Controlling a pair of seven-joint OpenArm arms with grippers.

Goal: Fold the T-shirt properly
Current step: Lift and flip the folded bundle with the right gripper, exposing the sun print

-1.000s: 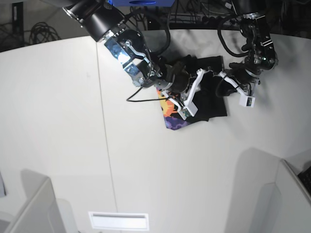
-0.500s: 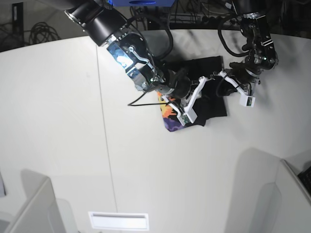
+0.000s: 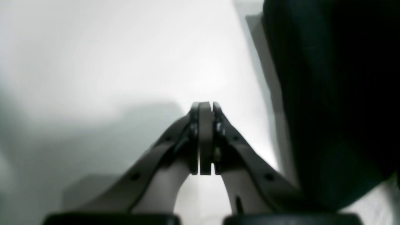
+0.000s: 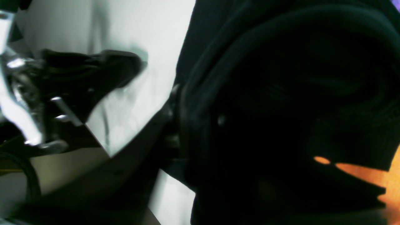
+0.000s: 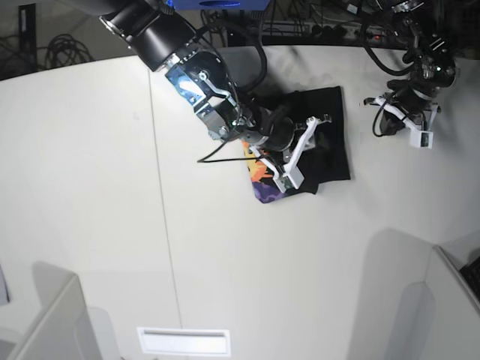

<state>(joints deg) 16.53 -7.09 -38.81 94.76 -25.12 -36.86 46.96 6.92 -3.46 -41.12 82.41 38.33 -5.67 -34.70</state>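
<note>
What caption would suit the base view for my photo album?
Right gripper over a folded black cloth T-shirt with colourful print on a white table; left gripper shut beside it.

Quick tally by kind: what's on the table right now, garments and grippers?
T-shirt: 1
Grippers: 2, left gripper, right gripper
Total: 3

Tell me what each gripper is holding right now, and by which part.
The left gripper is shut on nothing, clear of the T-shirt. The right gripper is buried in the shirt's black folds; any grip cannot be told.
</note>
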